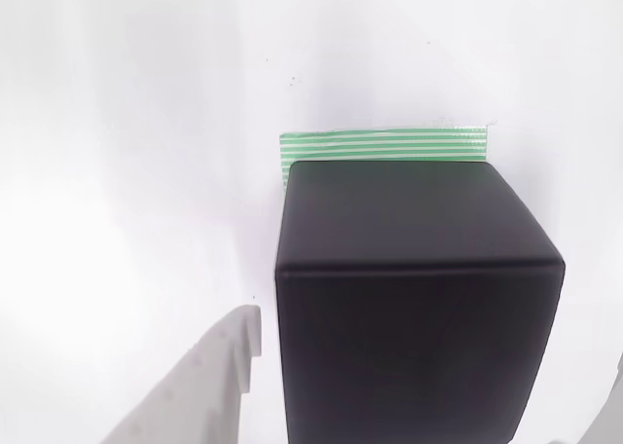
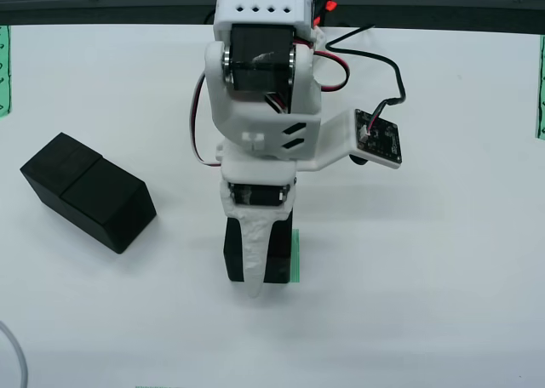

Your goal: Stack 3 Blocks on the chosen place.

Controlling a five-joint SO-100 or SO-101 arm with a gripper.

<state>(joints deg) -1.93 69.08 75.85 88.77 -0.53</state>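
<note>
- We see a plain white table [image 2: 443, 260], matte and evenly lit; a dark band runs along its far edge at 12 o'clock in the view from above.
- Two matte black cubes [image 2: 88, 191] sit touching end to end at 9 o'clock, well apart from the arm; a small circuit board [image 2: 380, 136] hangs off the arm at 2 o'clock on red and black wires.
- The third block [image 1: 414, 298] rests on the green-and-white striped patch [image 1: 382, 144], stripes showing past its far edge; the white jaws [image 2: 255, 273] straddle it, and we cannot tell whether they clamp it or stand released.
</note>
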